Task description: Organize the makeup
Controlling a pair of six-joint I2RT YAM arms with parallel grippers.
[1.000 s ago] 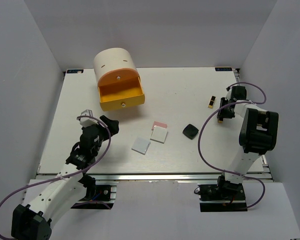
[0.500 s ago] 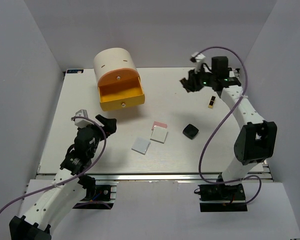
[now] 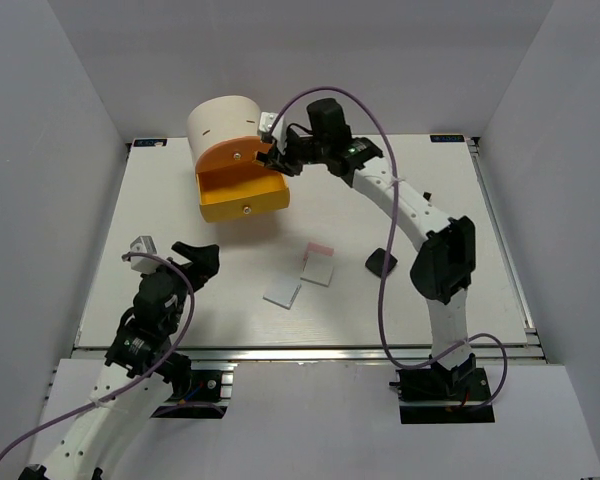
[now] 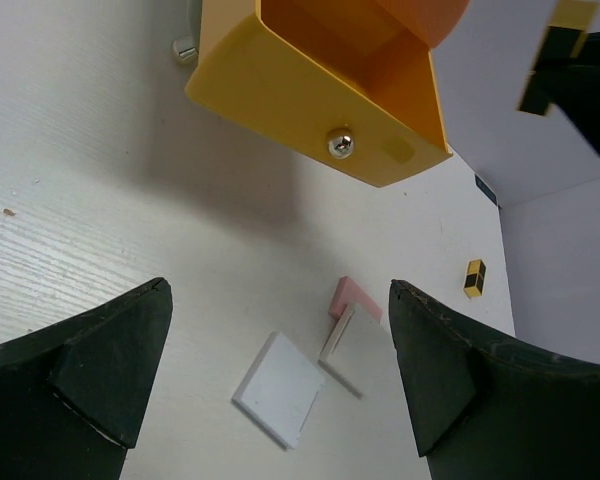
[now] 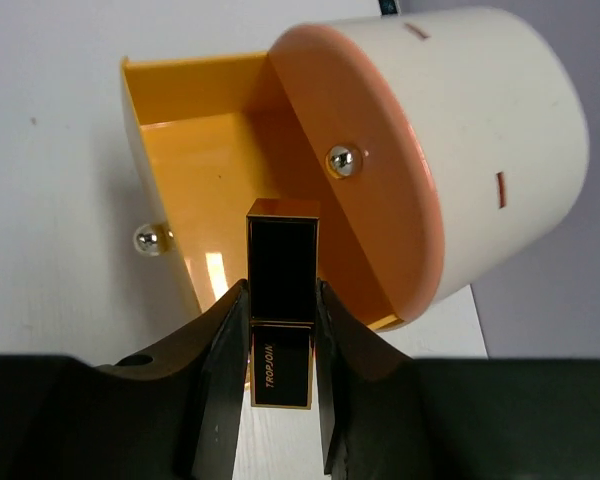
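Right gripper (image 5: 281,300): jaws pinched on the black-gold stick (image 5: 282,250), one finger (image 5: 225,340) flat against each long side. The stick's gold-rimmed end points away from my wrist. The lower half carries gold lettering.

Stick hangs over the open drawer (image 5: 195,170), orange-yellow inside. From the wrist view I can't tell whether it is above the rim or already touching the drawer floor; from overhead it sits at the drawer's back right corner. One silver knob (image 5: 152,239) is on the drawer front and another (image 5: 343,160) on the closed peach front above it. Both fronts belong to the cream cylinder (image 5: 480,120), which lies on its side at the far left of the table (image 3: 160,200).

From overhead, my right arm reaches across the table, with the right gripper (image 3: 278,158) at the drawer (image 3: 242,195).

Left gripper (image 4: 280,300): jaws spread wide with nothing between them, raised over the near left of the table and pointing at the drawer front.

Loose pieces on the table:
- Two white squares (image 3: 282,291) (image 3: 318,269), mid-table.
- Pink square (image 3: 320,247), partly under the far edge of the second white one.
- Black compact (image 3: 381,263), right of the squares and partly hidden by my right arm.
- Small black-gold piece (image 4: 474,278), well to the right, near the wall.
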